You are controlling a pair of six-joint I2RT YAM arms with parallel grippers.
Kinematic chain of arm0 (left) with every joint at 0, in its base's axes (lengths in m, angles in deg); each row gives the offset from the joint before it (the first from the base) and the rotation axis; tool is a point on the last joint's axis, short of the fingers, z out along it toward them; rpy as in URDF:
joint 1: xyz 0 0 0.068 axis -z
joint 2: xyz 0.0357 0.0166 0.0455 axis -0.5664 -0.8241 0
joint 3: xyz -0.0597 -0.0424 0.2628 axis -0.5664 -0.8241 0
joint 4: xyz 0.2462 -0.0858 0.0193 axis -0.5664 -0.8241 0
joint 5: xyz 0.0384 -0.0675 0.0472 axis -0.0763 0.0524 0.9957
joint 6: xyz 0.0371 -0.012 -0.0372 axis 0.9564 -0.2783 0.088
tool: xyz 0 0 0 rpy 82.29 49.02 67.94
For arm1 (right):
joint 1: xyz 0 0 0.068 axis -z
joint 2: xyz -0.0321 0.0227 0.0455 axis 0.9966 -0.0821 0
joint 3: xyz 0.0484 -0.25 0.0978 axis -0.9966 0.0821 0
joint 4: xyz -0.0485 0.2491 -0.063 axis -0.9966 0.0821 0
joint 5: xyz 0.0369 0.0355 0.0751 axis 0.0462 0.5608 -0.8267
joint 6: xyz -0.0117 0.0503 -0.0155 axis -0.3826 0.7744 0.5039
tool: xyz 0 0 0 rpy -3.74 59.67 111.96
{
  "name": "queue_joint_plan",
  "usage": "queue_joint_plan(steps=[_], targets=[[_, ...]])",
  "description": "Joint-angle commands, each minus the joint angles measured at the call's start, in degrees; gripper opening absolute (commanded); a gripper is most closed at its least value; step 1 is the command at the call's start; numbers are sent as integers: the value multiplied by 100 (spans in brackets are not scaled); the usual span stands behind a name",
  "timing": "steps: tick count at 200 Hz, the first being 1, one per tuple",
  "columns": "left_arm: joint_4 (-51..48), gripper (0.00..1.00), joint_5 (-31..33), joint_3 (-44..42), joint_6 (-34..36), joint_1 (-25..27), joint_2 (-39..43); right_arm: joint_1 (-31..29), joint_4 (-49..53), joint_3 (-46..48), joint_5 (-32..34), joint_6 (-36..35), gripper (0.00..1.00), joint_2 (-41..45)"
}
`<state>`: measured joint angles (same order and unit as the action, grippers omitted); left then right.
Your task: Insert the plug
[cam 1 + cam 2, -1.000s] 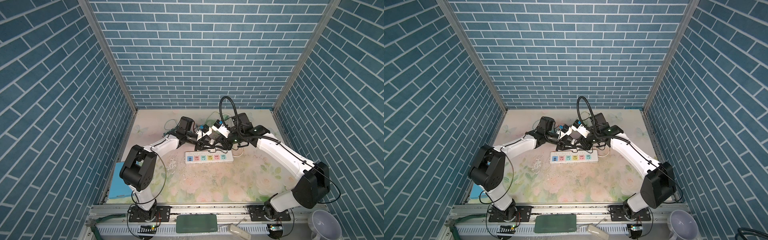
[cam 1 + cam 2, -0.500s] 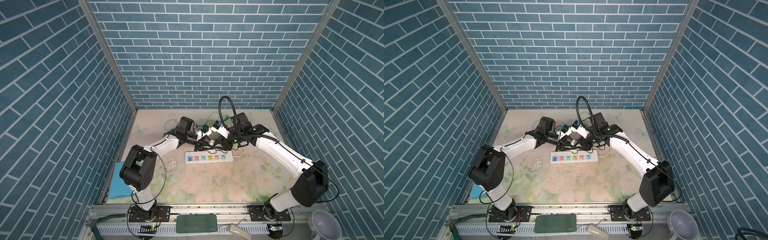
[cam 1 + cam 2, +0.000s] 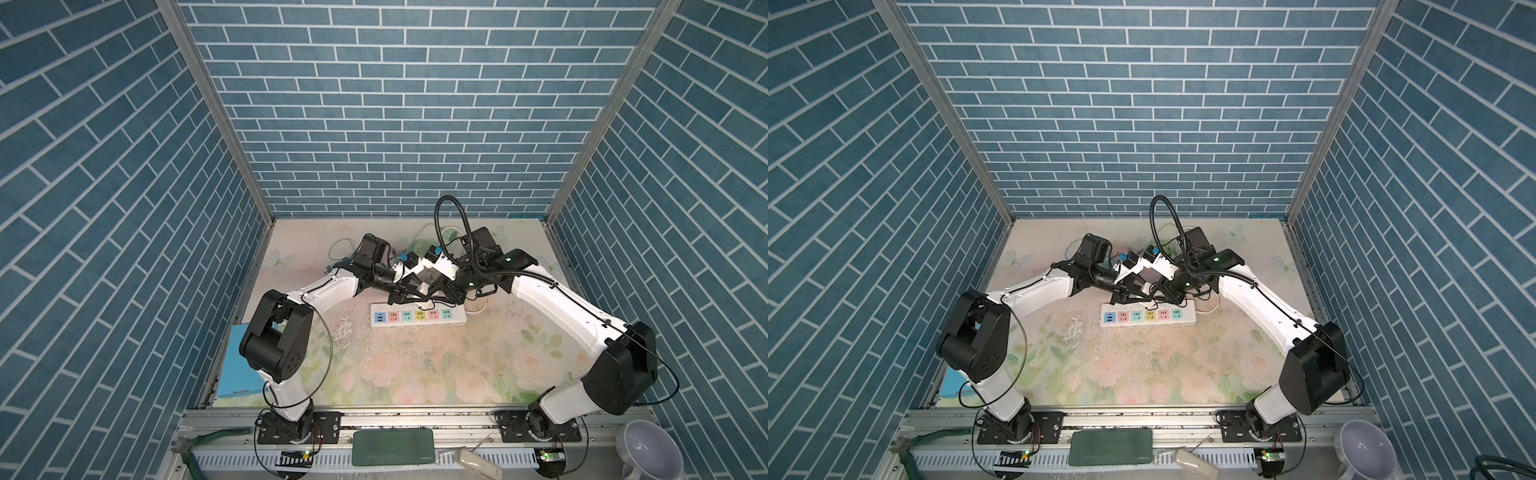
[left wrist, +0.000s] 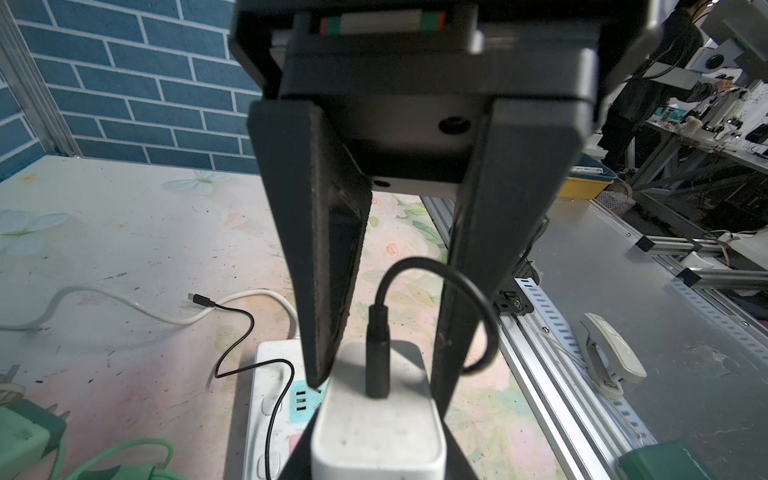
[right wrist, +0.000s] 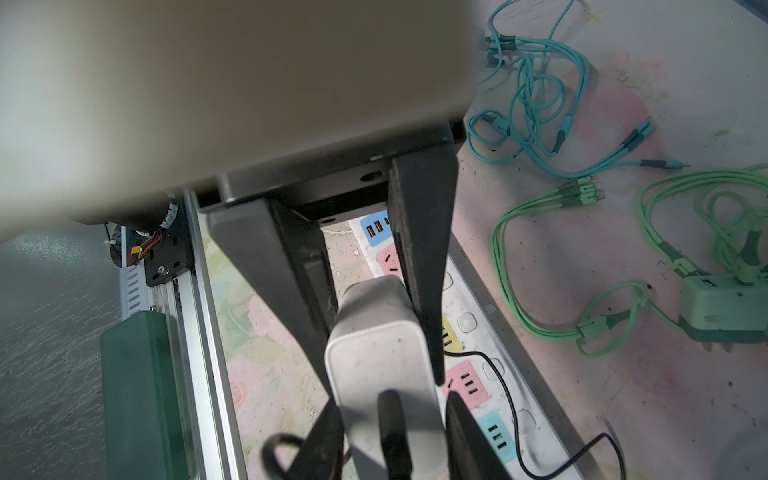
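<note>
A tabletop covered with a pale flowered sheet, scuffed and speckled with dirt, sits in a booth with blue brick-patterned walls on three sides and metal posts at the back corners.

The plug is a white, rounded block, a little grubby, with a black cable stuck into its back end and looping away. It hangs in the air over the power strip, between the two arms. The left gripper is clenched on its sides. The right gripper grasps it from the opposite end, one finger pressed to each side.

There is one plug and one white power strip. In both top views the strip shows six coloured sockets, all uncovered: one blue, two pink, two turquoise, one yellow. Behind the strip lie two cable bundles, one turquoise and one light green, and one green adapter. One mug stands at the front corner.
</note>
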<state>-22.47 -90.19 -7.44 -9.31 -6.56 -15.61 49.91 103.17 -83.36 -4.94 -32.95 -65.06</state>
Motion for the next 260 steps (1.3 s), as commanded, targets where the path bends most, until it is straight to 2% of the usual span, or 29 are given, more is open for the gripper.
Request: queue_joint_plan(steps=[1,45,144,152,166,187,214,223,235,260], targets=[[47,0,-299,341,212,28,111,-31,429,52,210,71,37,-129],[-37,0,-290,386,268,26,117,-34,605,12,320,14,36,-167],[-66,0,-290,508,252,16,73,-53,823,-133,373,35,40,-444],[-57,0,-290,529,231,18,60,-57,774,-119,403,55,38,-434],[82,0,-219,538,71,10,40,-75,720,-145,690,191,26,-427],[192,3,-151,511,-24,14,30,-75,764,-184,900,218,13,-411],[348,4,-140,479,-148,14,29,-75,728,-184,895,247,9,-352],[447,7,-111,450,-218,11,37,-75,711,-184,843,259,9,-352],[653,22,9,411,-427,3,47,-75,716,-192,886,283,7,-347],[777,34,96,370,-542,-54,73,-70,723,-244,1286,412,5,-281]])
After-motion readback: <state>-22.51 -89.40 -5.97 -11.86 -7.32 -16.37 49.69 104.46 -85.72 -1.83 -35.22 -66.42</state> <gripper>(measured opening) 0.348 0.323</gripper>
